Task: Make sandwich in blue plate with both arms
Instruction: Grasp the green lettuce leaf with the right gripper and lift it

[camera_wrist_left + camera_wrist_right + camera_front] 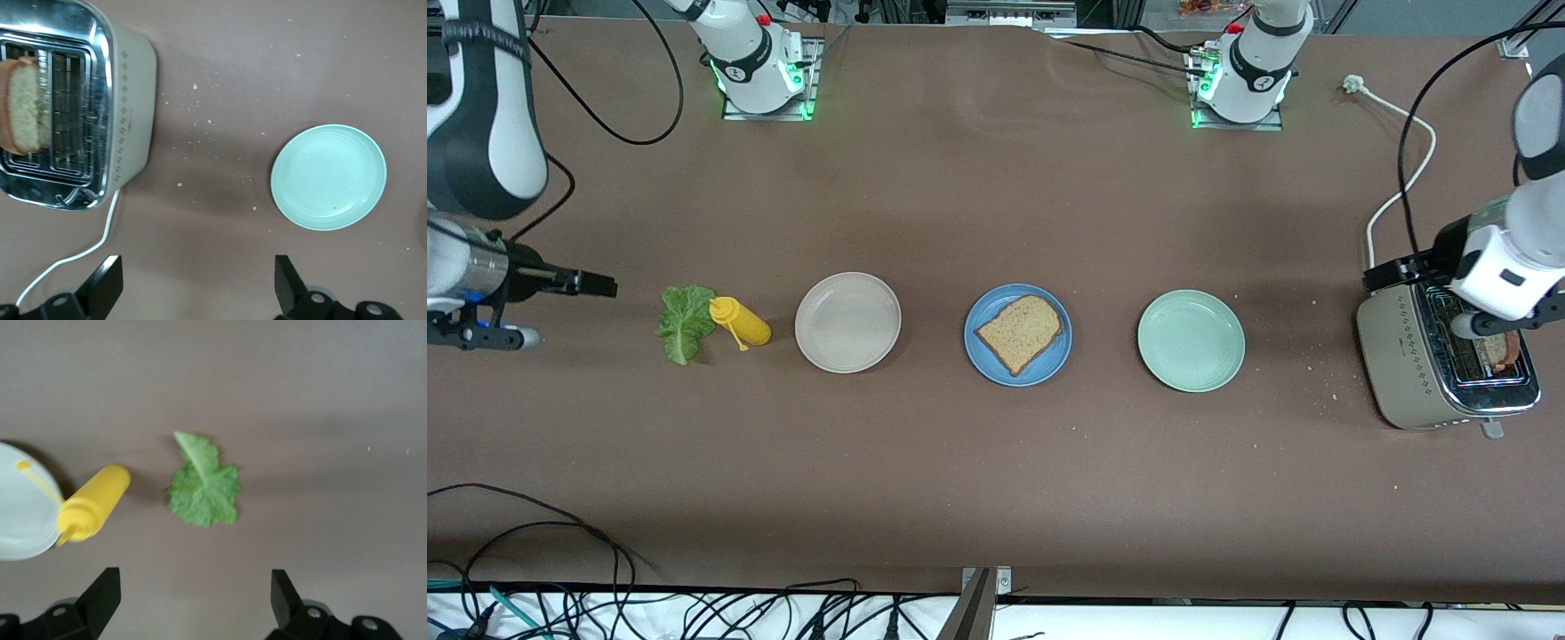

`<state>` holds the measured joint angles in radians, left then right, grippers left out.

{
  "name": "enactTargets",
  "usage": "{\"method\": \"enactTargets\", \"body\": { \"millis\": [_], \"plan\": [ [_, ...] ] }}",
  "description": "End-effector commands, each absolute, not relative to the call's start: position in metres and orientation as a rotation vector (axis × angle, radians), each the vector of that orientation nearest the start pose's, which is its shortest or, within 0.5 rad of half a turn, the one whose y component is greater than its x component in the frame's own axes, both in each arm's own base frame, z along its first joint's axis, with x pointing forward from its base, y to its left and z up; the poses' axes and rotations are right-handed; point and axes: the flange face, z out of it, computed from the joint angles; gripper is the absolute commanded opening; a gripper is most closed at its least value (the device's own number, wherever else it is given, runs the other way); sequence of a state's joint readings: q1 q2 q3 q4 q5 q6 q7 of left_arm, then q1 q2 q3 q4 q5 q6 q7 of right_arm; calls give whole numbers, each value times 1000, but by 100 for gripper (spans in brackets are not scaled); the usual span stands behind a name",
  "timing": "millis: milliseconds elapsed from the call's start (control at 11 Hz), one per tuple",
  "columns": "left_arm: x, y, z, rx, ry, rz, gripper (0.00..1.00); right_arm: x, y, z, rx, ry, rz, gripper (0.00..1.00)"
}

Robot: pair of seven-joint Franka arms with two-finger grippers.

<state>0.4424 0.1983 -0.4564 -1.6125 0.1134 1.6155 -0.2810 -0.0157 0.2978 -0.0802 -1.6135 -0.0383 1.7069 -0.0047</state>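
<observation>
Speckled toast on round blue plate; left pincer and right pincer both wide

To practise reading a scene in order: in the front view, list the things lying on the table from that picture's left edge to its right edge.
lettuce leaf → yellow squeeze bottle → beige plate → blue plate carrying one toast slice → pale green plate → toaster
</observation>
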Motion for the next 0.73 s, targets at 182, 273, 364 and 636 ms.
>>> {"method": "enactTargets", "body": {
  "millis": [182, 273, 364, 636],
  "plan": [
    [588, 57, 520, -3095, -299, 273, 100, 650, -71, 341, -3188, 64, 306, 100],
    [588, 58, 520, -3097, -285, 276, 100, 647, -70, 315, -3192, 41, 271, 100],
    [588, 59, 520, -3097, -280, 279, 100, 637, -69, 287, -3196, 31, 219, 100],
    [587, 59, 520, -3097, -280, 281, 100, 596, -70, 218, -3197, -90, 102, 100]
  ]
}}
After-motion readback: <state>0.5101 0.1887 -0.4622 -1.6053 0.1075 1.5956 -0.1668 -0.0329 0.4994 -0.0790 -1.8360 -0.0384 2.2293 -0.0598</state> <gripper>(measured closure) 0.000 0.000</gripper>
